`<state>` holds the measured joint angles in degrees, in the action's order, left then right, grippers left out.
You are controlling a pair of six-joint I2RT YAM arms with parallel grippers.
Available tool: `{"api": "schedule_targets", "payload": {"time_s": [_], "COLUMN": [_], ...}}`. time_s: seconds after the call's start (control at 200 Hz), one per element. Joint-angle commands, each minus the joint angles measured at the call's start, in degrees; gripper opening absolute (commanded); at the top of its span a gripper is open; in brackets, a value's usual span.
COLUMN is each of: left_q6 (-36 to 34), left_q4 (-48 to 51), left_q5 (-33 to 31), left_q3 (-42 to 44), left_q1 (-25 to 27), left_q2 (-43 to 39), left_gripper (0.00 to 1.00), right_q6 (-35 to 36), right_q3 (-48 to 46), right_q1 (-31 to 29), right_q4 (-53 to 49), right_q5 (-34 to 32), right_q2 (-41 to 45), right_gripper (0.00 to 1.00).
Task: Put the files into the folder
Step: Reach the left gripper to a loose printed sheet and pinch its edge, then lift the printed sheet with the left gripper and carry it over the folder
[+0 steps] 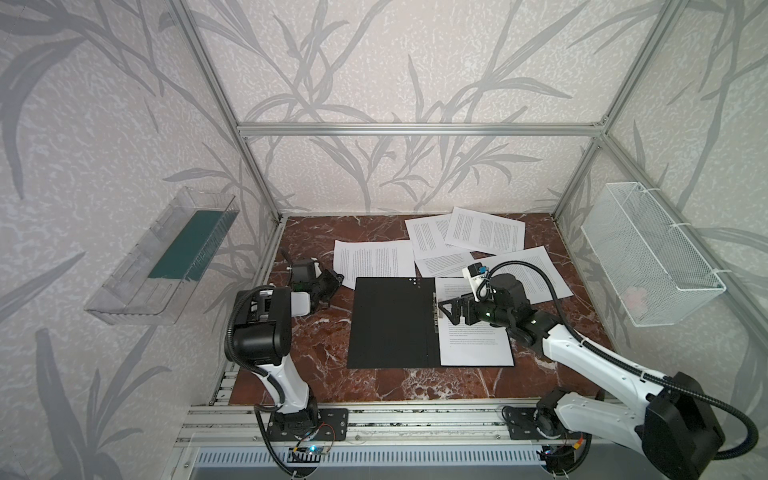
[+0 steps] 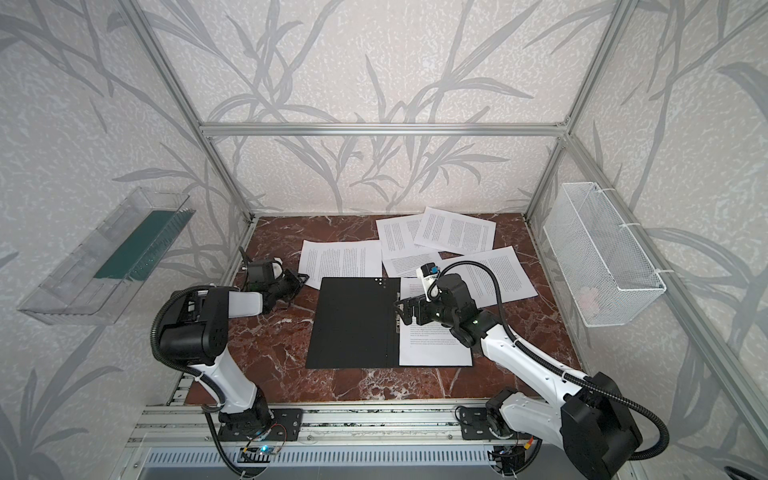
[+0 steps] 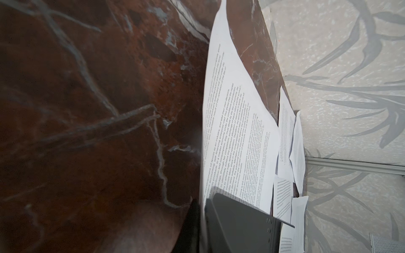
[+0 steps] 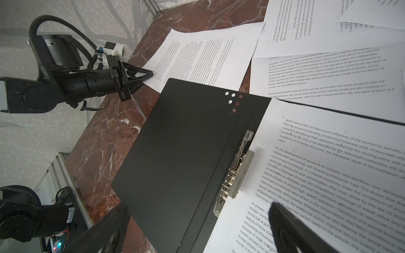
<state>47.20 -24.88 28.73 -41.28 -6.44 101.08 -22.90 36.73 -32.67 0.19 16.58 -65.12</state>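
The folder [image 1: 390, 324] is laid open and flat in the middle of the table [image 1: 299, 345], black inside up, so that paper can be put in. One printed sheet [image 1: 473, 345] is already laid on its right half, and its left edge seems to be tucked under the metal clip [image 4: 238, 175] on the spine. The right gripper [image 1: 446, 311] is held just above that clip, jaws wide apart with nothing in them, most likely so the clip can be worked. The other files [image 1: 484, 230] are spread on the far side of the folder, some lying over each other. The leftmost sheet [image 1: 374, 257] is met at its near left corner by the left gripper [image 1: 337, 278], whose jaws are shut tight. The corner seems to be pinched so that the sheet can be pulled to the folder.
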Motion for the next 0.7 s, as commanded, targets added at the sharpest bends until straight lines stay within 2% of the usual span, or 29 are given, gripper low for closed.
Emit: {"api": "schedule_targets", "payload": {"time_s": [0.0,0.24,0.365,0.505,0.565,0.695], "left_q6": [-1.35,-5.33,-9.00,-17.24,-19.98,-25.40], "left_q4": [3.24,13.79,20.51,31.50,34.06,40.10], "left_q5": [-2.28,-9.47,-14.79,-23.90,-25.48,-28.47], "left_q3": [-2.50,-6.06,-8.32,-14.88,-17.37,-23.54], "left_q1": [-0.25,0.03,2.67,11.54,15.81,25.89], "left_q2": [-4.40,-15.89,-23.33,-30.21,-31.79,-32.57], "left_gripper": [0.00,0.00,0.00,0.00,0.00,0.00], "right_q6": [-0.05,0.20,0.48,0.06,-0.83,-4.50], "right_q3": [-0.39,-0.17,0.01,-0.28,-0.77,-2.38], "right_q1": [-0.30,-0.46,-0.39,-0.40,-0.17,4.10], "right_q4": [0.96,0.47,-0.46,-1.09,-1.19,-0.11], "right_q5": [0.04,-0.45,-1.85,-5.09,-6.68,-3.98], "right_q2": [-0.22,-0.09,0.08,0.56,0.95,1.40], "right_gripper": [0.99,0.99,0.99,0.99,0.99,0.99]}}
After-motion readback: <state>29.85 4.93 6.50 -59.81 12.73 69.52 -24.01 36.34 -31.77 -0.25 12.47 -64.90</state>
